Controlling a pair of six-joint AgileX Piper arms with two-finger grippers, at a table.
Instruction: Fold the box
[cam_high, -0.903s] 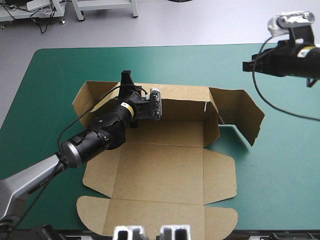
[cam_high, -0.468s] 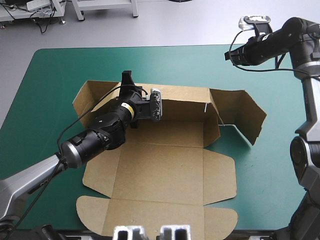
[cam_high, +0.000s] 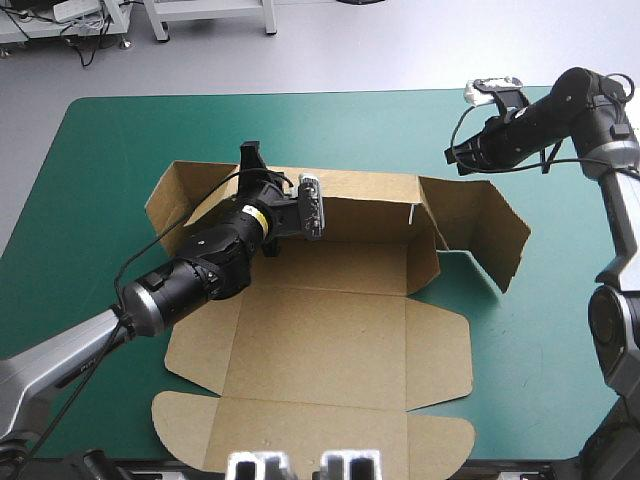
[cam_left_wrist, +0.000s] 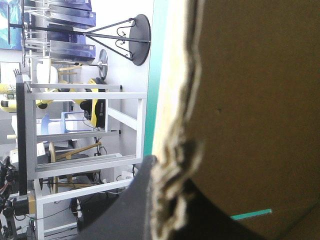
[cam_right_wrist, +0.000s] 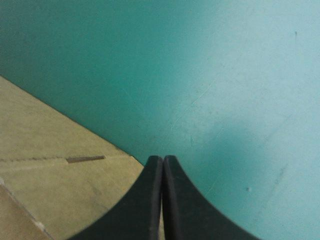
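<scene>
**Left gripper holds the box's back wall**

The brown box (cam_high: 340, 330) lies in the middle of the table, on the teal-green cover (cam_high: 120, 130). It is only partly folded. Its big flat part, with round-cornered flaps, lies flat and reaches toward the near edge of the table. The long back wall (cam_high: 370, 205) stands up. At the left end a side flap (cam_high: 175, 195) stands up too. At the right end the other flap (cam_high: 490, 225) stands and leans out toward the right edge of the table.

The left gripper (cam_high: 252, 165) is at the top of the back wall, near its left end. It is pinched tight on the wall's top edge. In the left wrist view the rough edge of the board runs along one black finger (cam_left_wrist: 125, 210).

The right gripper (cam_high: 452, 158) is up in the air by the far side of the right-end flap. Its fingers (cam_right_wrist: 150, 200) are pressed together and hold nothing. In the right wrist view its tip is over the cover, right at the edge of the box.
</scene>
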